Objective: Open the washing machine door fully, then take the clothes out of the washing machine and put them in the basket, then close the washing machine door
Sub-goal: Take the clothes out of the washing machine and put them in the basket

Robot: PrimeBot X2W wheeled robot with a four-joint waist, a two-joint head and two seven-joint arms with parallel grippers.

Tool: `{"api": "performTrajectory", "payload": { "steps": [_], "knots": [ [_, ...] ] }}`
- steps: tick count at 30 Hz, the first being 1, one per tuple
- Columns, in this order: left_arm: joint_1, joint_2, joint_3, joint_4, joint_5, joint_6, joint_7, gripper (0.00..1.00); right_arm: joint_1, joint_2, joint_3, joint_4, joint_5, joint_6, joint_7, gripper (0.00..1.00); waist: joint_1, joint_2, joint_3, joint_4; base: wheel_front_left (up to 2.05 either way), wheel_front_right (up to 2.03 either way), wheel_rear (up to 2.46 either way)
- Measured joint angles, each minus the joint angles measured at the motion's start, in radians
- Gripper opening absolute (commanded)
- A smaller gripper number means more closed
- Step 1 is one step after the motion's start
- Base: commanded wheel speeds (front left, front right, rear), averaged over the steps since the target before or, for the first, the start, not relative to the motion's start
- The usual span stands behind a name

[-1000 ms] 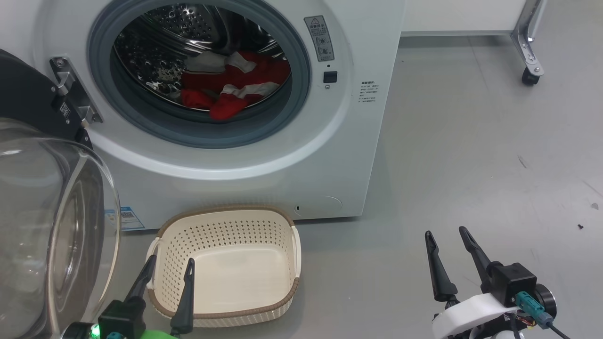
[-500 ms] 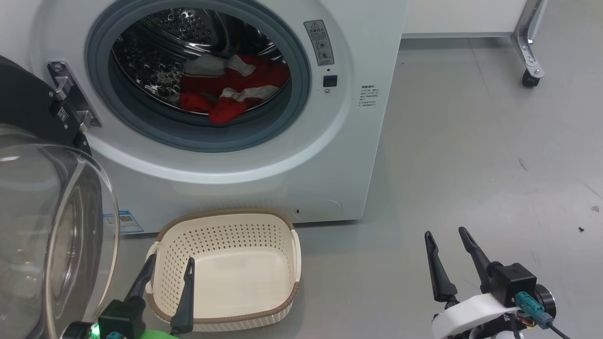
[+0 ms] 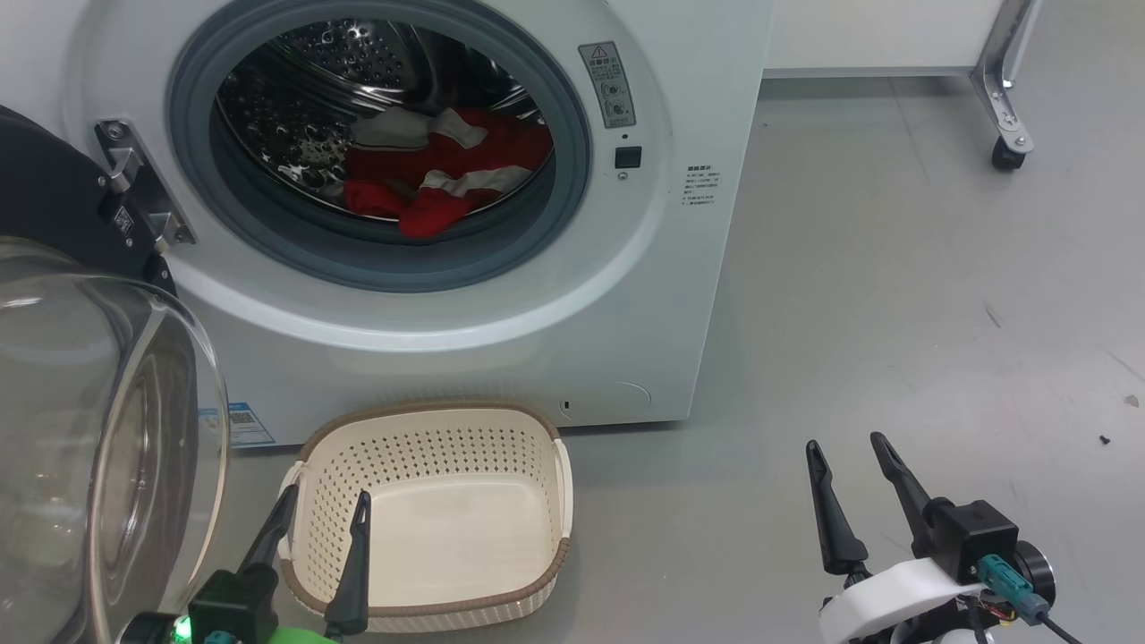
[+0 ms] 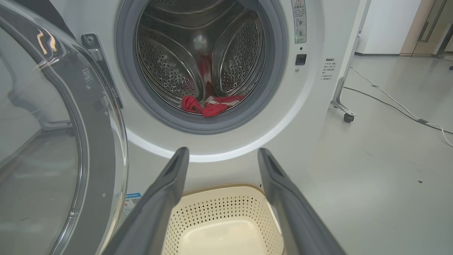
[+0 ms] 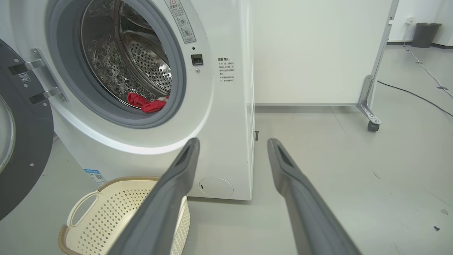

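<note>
Two sets of fingers hang spread and empty before the washing machine (image 3: 501,358): the left gripper (image 3: 326,494) beside the wide-open washing machine door (image 3: 89,447), the right gripper (image 3: 844,442) well apart. Ahead, the clothes (image 3: 438,179) lie crosswise in the drum (image 3: 358,54); the basket (image 3: 429,413) sits below the left gripper. The right wrist view catches a dark bin (image 5: 424,34), the left a white cable (image 4: 389,102). The warning label (image 3: 608,85) carries print too small to read.

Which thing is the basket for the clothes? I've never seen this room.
Find the big white washing machine with its round door swung open. On the grey floor just in front sits the basket: small, cream plastic, holed sides and a brown rim.
</note>
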Motion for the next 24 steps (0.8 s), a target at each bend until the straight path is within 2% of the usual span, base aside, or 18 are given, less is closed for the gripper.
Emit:
{"api": "performTrajectory", "payload": {
  "steps": [14,19,24],
  "knots": [
    [-0.009,-0.005,-0.021,0.007,0.001,-0.002,0.018,1.00,-0.001,0.000,0.001,-0.017,-0.008,0.000,0.000,1.00,0.0000,0.0000,0.029,-0.001,0.00,0.00,0.00],
    [-0.083,-0.016,-0.041,0.028,-0.006,-0.022,0.039,1.00,-0.017,0.000,0.006,-0.051,-0.021,0.001,0.000,1.00,0.0000,0.0000,0.076,-0.005,0.00,0.00,0.00],
    [-0.166,-0.037,-0.044,0.101,-0.058,-0.042,0.087,1.00,-0.050,0.000,0.013,-0.088,-0.030,0.001,0.000,1.00,0.0000,0.0000,0.136,-0.013,0.00,0.00,0.00]
  ]
}}
